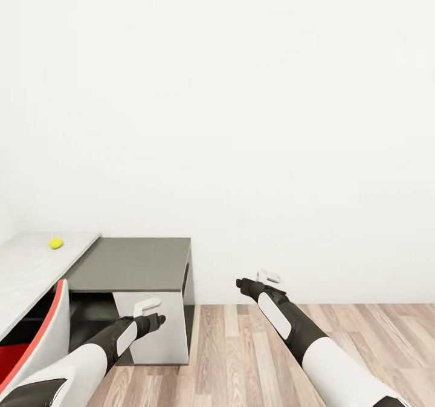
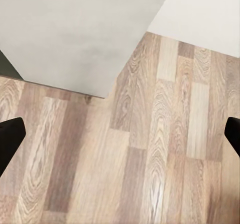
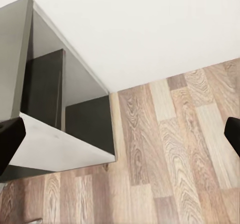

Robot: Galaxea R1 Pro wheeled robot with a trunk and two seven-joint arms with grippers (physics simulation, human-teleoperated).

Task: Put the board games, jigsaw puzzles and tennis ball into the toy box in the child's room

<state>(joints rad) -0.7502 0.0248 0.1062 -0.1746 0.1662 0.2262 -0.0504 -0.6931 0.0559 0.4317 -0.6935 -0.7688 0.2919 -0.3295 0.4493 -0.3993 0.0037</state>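
A yellow-green tennis ball (image 1: 55,243) lies on the white table (image 1: 27,271) at the far left of the head view. The board games, the jigsaw puzzles, the toy box and the bed are out of view. My left gripper (image 1: 154,320) hangs in front of the low cabinet, well below and to the right of the ball. In the left wrist view it (image 2: 120,136) is open over bare wood floor, holding nothing. My right gripper (image 1: 244,285) points at the wall above the floor. Its wrist view shows it (image 3: 120,139) open and empty too.
A low cabinet with a dark grey top (image 1: 136,265) stands against the table's right end; its pale side panel (image 2: 75,34) and dark open shelves (image 3: 50,109) show in the wrist views. A red and white chair (image 1: 42,334) is at lower left. Wood floor (image 1: 241,358) runs to the white wall.
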